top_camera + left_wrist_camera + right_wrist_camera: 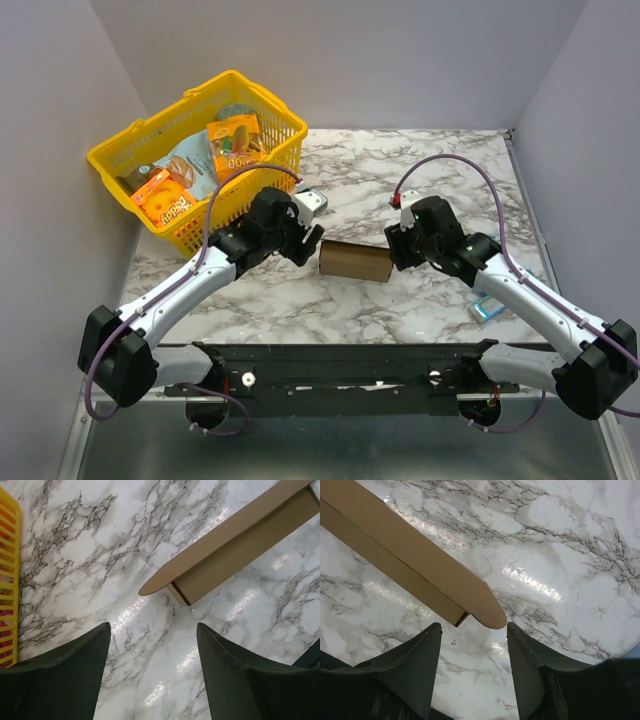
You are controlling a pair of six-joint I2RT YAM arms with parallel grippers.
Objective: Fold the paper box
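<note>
Closing the ends: I'm judging the step in hand to be tucking in the rounded end flaps, since the body of the paper box (355, 260) is already looking like a formed, long sleeve.
Box position: it is lying on its side on the marble table (440, 170), between the two arms, with one end facing each gripper.
Left gripper (153, 627): its fingers are standing wide apart and holding nothing. They are hovering over bare marble just short of the left end flap (155, 586), which is sticking out past the open end.
Right gripper (474, 627): its fingers are parted too, with nothing between them. The right end flap (487, 611) is pointing toward their gap, and I'm not able to tell whether it is touching.
Doing it well: I'm wanting the arms working against each other, one bracing its end while the other is bending its flap at the crease and feeding the tongue inside. That way a push isn't sliding the light box along the slick top.
Aiming: I'm planning contact near the fold line rather than at the tip, so the card isn't buckling.
Risk: pushing too low is likely crushing the open end, or skating the box toward the yellow basket (160, 113) or the small blue packet (487, 310).
</note>
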